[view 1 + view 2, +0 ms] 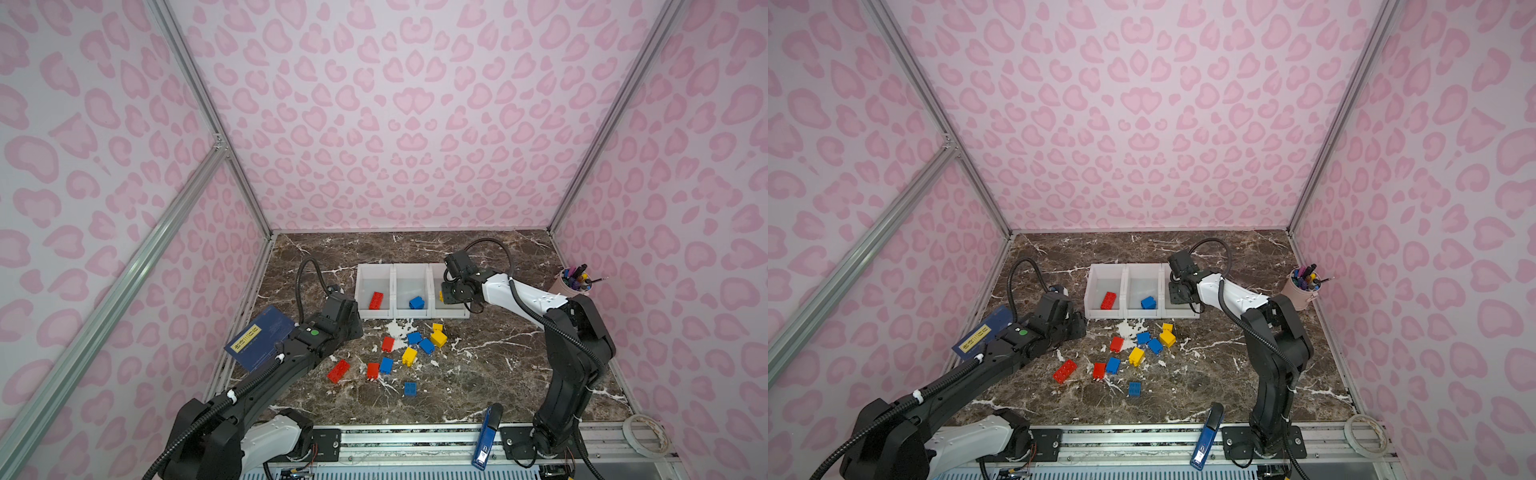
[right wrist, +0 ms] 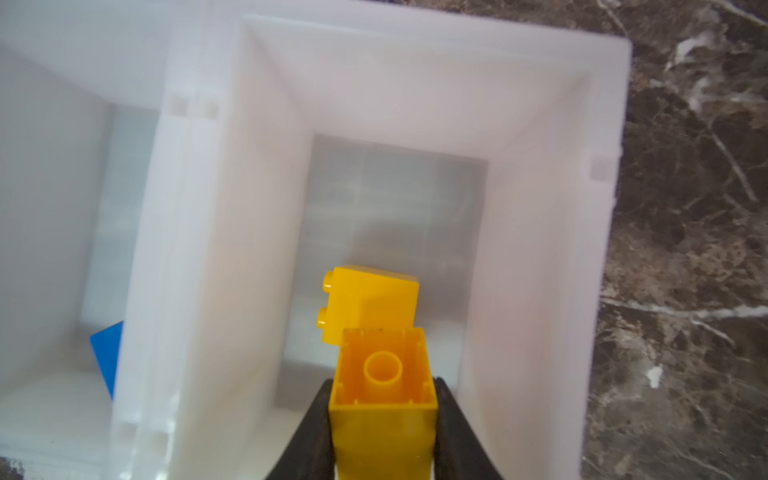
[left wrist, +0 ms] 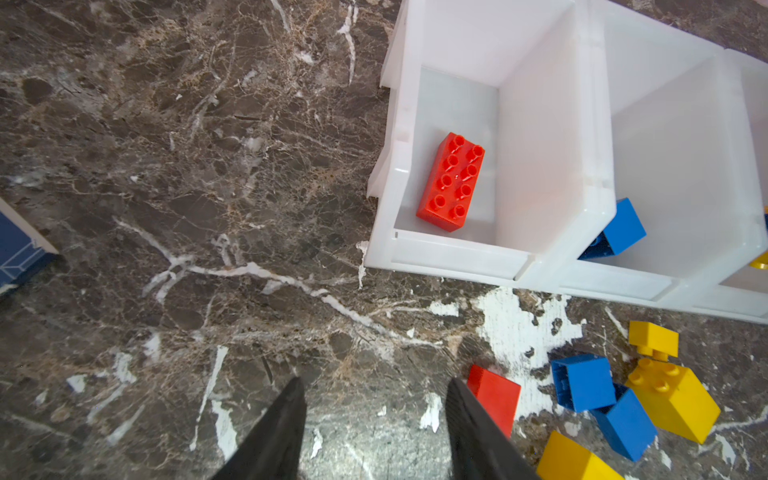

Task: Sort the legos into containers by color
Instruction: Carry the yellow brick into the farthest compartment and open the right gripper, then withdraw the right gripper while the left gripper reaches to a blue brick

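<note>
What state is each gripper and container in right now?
Left gripper: open, empty.
Right gripper: shut on held yellow lego.
Left container: holds red lego.
Middle container: holds blue lego.
Right container: holds loose yellow lego.

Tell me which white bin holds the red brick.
The left-end bin in both top views: its red brick lies alone; the middle bin holds a blue brick.
</note>
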{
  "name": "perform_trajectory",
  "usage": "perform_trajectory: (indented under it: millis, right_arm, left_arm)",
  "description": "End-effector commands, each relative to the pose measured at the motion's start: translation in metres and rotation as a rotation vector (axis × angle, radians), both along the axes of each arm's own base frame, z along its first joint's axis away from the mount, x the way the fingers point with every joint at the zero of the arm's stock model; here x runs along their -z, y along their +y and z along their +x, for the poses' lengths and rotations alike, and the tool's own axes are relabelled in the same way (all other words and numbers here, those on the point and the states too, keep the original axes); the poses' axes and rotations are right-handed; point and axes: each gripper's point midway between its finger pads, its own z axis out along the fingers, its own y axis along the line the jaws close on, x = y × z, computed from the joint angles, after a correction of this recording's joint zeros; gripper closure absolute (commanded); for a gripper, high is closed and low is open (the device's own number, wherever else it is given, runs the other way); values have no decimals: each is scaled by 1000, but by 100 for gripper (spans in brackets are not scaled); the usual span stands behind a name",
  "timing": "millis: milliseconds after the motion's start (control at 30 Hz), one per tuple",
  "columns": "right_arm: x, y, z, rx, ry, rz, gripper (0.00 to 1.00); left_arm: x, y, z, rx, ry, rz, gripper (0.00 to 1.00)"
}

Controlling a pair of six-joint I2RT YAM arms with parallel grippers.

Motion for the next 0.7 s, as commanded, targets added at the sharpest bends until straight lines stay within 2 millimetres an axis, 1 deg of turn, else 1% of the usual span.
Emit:
perform_trajectory:
  millis: [0, 100, 200, 233, 500, 667]
  right_arm:
    - [2, 2, -2, 1, 2, 15, 64]
    - [1, 1, -4, 1, 1, 13, 56]
    - [-7, 1, -2, 5, -14, 16, 46]
    - [-10, 1, -2, 5, -19, 18, 45]
    - [-29, 0, -1, -3, -49, 17, 42]
    - [-36, 0, -2, -3, -61, 27, 42]
  left_arm:
    - [1, 0, 0, -7, 1, -6, 44]
    - [2, 0, -1, -5, 5, -5, 44]
    - [3, 0, -2, -4, 8, -2, 44]
    - [3, -1, -1, -4, 6, -3, 43]
    - [3, 0, -2, -6, 6, -3, 44]
    - [4, -1, -3, -2, 11, -2, 44]
